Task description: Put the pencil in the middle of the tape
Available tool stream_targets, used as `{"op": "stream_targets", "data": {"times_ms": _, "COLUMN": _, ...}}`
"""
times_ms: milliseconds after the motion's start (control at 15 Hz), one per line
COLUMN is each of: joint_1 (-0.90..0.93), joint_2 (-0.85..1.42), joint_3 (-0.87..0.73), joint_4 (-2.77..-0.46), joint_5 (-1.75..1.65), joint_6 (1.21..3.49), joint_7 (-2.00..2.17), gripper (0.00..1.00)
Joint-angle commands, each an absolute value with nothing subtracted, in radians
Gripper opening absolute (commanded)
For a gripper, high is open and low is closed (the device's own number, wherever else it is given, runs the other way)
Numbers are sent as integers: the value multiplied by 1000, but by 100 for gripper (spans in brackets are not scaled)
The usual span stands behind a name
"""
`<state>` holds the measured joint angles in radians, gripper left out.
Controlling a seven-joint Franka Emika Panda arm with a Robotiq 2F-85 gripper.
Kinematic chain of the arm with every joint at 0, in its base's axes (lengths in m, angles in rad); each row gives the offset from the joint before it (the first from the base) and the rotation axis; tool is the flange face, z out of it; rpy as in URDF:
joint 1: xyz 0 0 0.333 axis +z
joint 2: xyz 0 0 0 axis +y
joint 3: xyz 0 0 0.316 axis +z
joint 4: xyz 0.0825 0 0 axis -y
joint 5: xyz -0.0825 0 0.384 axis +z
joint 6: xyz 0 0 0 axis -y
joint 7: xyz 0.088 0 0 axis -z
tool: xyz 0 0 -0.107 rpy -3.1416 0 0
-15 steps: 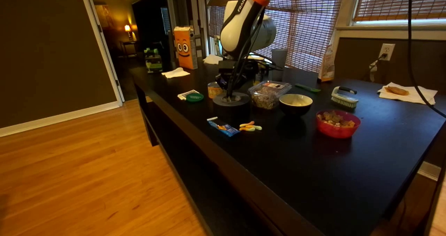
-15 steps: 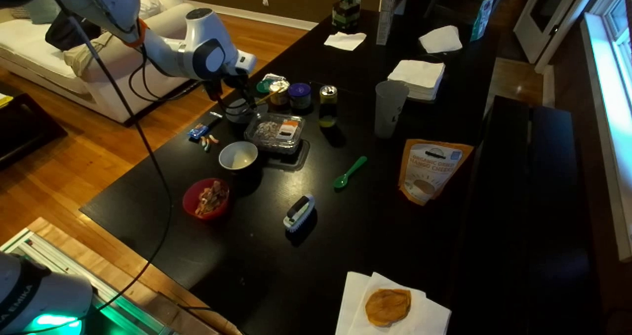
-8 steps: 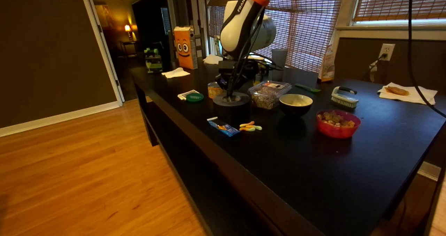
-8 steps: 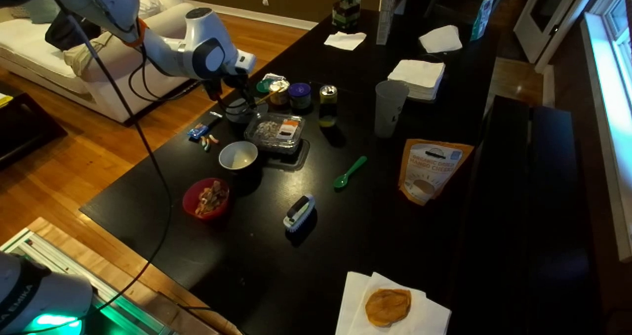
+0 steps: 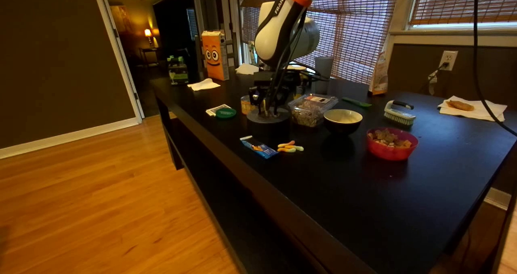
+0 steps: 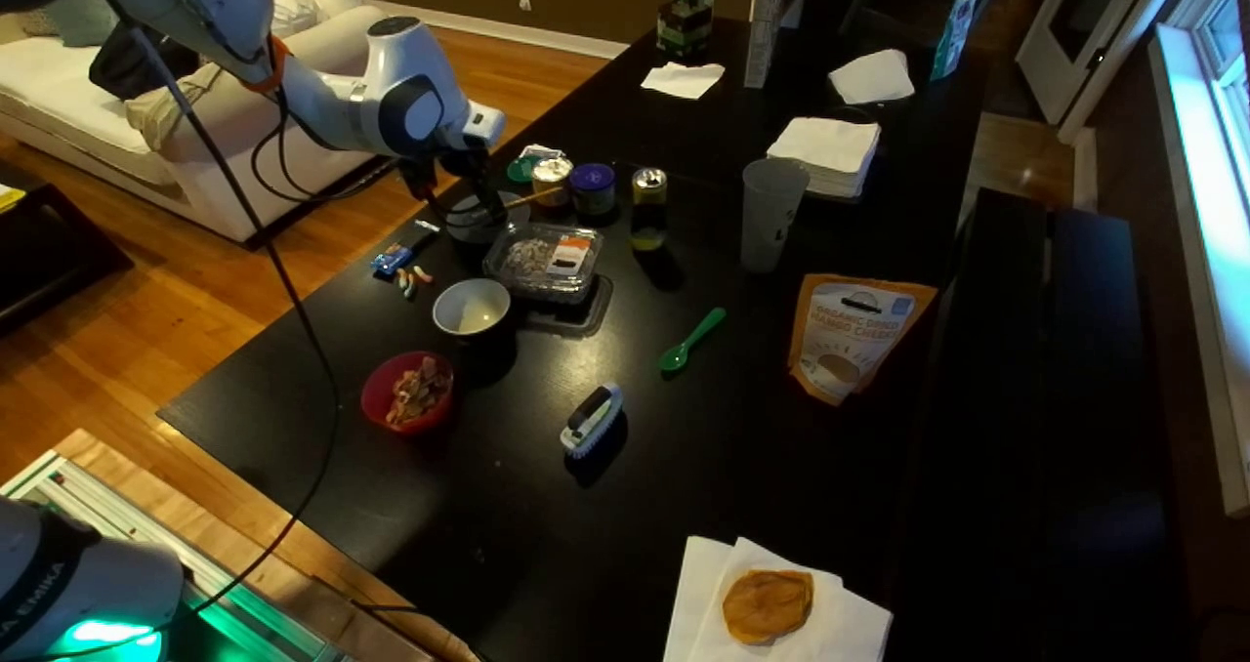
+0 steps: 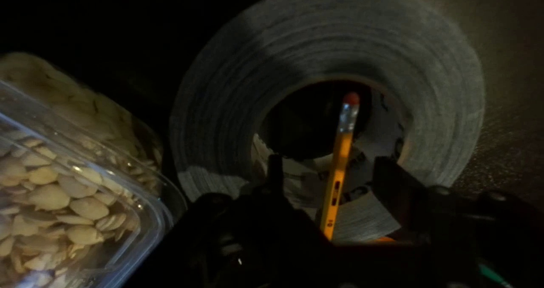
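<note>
"Clearly spread, the hand [image 7: 330,160] holds nothing: its fingers [image 7: 275,173] stand well apart, and in the wrist view a gap shows at their tips on either side of the pencil [image 7: 335,186]."

"And which way does the pencil lie?"

"Directly between the fingers, apparently just beneath them. Its eraser end shows against the dark hollow of the tape [image 7: 446,88]; from there its long axis runs back over the grey rim, out of sight behind the hand's black body."

"Upright, or leaning?"

"Leaning, at a low slant. In an exterior view the pencil pokes out past the tape toward a silver-topped tin [image 6: 553,174]. Whether it touches the tin, or whether the eraser rests on anything, cannot be told."

"Does that finish the job?"

"Only in part, it seems: one end points into the middle, the other appears to jut outside. The next move looks to turn on that slant. A straight lift likely leaves the pencil leaning; dropping it fully inside probably calls for a grip on it and a tilt of its outer end upward."

"Anything in the way?"

"A clear box of seeds [image 6: 569,257] sits just beside the tape on the bench [image 6: 723,447], a possible bump for any sideways nudge."
</note>
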<state>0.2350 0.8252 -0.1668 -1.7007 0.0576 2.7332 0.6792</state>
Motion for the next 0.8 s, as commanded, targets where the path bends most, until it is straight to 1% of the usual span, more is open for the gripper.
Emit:
{"op": "stream_targets", "data": {"times_ms": 0, "joint_1": 239, "joint_2": 809, "joint_3": -167, "joint_4": -1714, "joint_5": 66, "joint_6": 2710, "joint_7": 680, "gripper": 88}}
{"op": "stream_targets", "data": {"times_ms": 67, "joint_1": 241, "joint_2": 805, "joint_3": -166, "joint_4": -1716, "joint_5": 66, "joint_6": 2713, "joint_7": 681, "gripper": 96}}
{"op": "stream_targets", "data": {"times_ms": 133, "joint_1": 241, "joint_2": 798, "joint_3": -161, "joint_4": -1719, "joint_5": 69, "joint_6": 2712, "joint_7": 679, "gripper": 99}}
{"op": "stream_targets", "data": {"times_ms": 333, "joint_1": 244, "joint_2": 770, "joint_3": -160, "joint_4": -1725, "joint_5": 67, "joint_6": 2703, "joint_7": 678, "gripper": 100}}
{"op": "stream_targets", "data": {"times_ms": 533, "joint_1": 244, "joint_2": 772, "joint_3": -169, "joint_4": -1678, "joint_5": 56, "joint_6": 2695, "joint_7": 675, "gripper": 100}}
{"op": "stream_targets", "data": {"times_ms": 600, "joint_1": 245, "joint_2": 779, "joint_3": -171, "joint_4": -1656, "joint_5": 53, "joint_6": 2690, "joint_7": 675, "gripper": 97}}
{"op": "stream_targets", "data": {"times_ms": 733, "joint_1": 247, "joint_2": 800, "joint_3": -175, "joint_4": -1601, "joint_5": 46, "joint_6": 2663, "joint_7": 679, "gripper": 88}}
